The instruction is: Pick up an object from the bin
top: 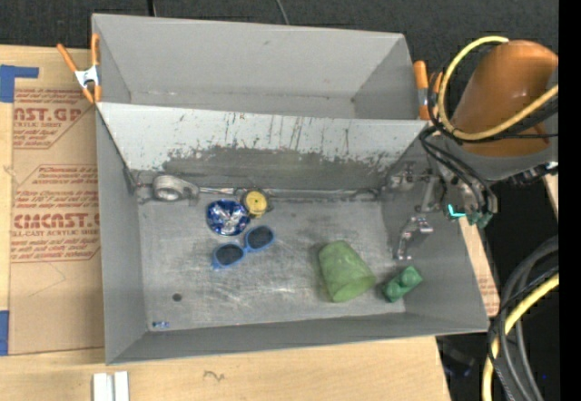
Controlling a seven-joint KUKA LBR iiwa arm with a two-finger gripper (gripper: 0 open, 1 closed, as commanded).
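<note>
1. My gripper (405, 247) hangs low at the right end of the grey bin (272, 122), close to its right wall, with my orange wrist cover (504, 95) and yellow cables behind it outside the rim.
2. I cannot tell how far the gripper is open, nor whether it has hold of anything.
3. The thing nearest my gripper is a small dark green block (401, 284). It lies on the bin floor just beside my tip, toward the front wall, apart from the tip.
4. A pale green rounded lump (343, 271) lies just past that block, farther into the bin from my gripper. The two are close, perhaps touching.
5. Well ahead of my gripper, near the middle of the floor, sits a loose group: a blue two-lobed piece (243, 247), a blue and white crumpled ball (226, 217) just behind it, and a small yellow round thing (256, 203) beside the ball.
6. Farthest from my gripper, at the foot of the back wall near the left end, lies a grey metal ring (168, 188).
</note>
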